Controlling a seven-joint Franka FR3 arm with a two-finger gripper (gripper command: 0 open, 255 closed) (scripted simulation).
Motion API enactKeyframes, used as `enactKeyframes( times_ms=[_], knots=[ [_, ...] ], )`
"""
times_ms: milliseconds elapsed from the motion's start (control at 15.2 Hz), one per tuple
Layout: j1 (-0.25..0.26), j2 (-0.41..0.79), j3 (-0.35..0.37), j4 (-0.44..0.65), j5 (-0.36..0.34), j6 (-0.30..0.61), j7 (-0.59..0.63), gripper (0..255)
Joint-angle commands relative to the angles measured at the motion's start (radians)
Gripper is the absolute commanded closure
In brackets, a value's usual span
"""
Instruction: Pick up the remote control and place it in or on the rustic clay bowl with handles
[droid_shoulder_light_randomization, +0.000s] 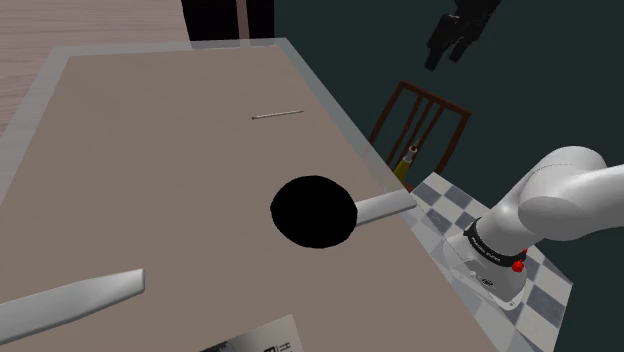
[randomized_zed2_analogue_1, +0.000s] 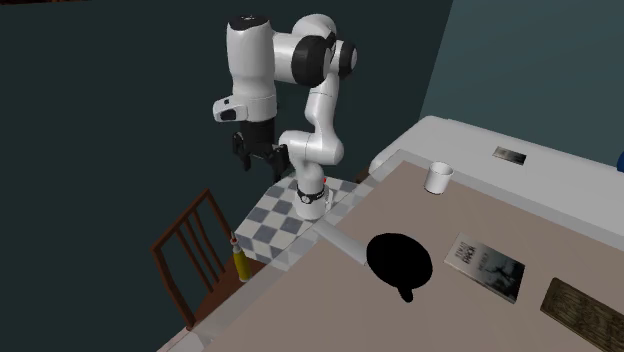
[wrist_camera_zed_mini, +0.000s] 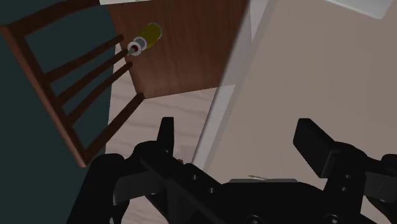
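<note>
Shoulder view first: by your own judgement, none of the job is done. The bowl (droid_shoulder_light_randomization: 312, 210), drawn plain black, sits on the bench (droid_shoulder_light_randomization: 150, 170) close to the edge on the stand's side, and nothing shows in it. A short grey slab lies flat at that edge with one end against the bowl. Take that for the remote (droid_shoulder_light_randomization: 385, 207), though it shows no buttons to prove it. A longer grey bar (droid_shoulder_light_randomization: 70, 300) lies well apart, toward the opposite edge, so keep it in mind as the other candidate. Your hand (droid_shoulder_light_randomization: 447, 52) hangs high up and off the bench, out past the stand-side edge, above the chair (droid_shoulder_light_randomization: 420, 120).

Second exterior view: the hand (randomized_zed2_analogue_1: 258, 160) hangs beside the arm's base, over the chair (randomized_zed2_analogue_1: 190, 250) and its yellow bottle (randomized_zed2_analogue_1: 240, 265), well apart from the remote (randomized_zed2_analogue_1: 342, 240). That slab runs from the bench (randomized_zed2_analogue_1: 330, 320) edge in to the bowl (randomized_zed2_analogue_1: 400, 262), touching it. You have the reach, the grasp, the lift and the drop all left to do.

Wrist view: the hand (wrist_camera_zed_mini: 240, 140) is spread wide, its fingers (wrist_camera_zed_mini: 167, 133) well apart, with nothing between them and nothing touched. Beyond them you see the chair (wrist_camera_zed_mini: 63, 83), the bottle (wrist_camera_zed_mini: 145, 38) on its seat and the bench (wrist_camera_zed_mini: 318, 76) edge.
</note>
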Motion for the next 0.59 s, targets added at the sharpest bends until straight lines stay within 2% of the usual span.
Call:
enactKeyframes(
  times_ms=[0,528],
  knots=[
    [0.0,0.0,0.0,0.0,0.0,0.0,0.0,0],
    [0.148,0.008,0.051,-0.185,0.037,0.18,-0.174,0]
  ],
)
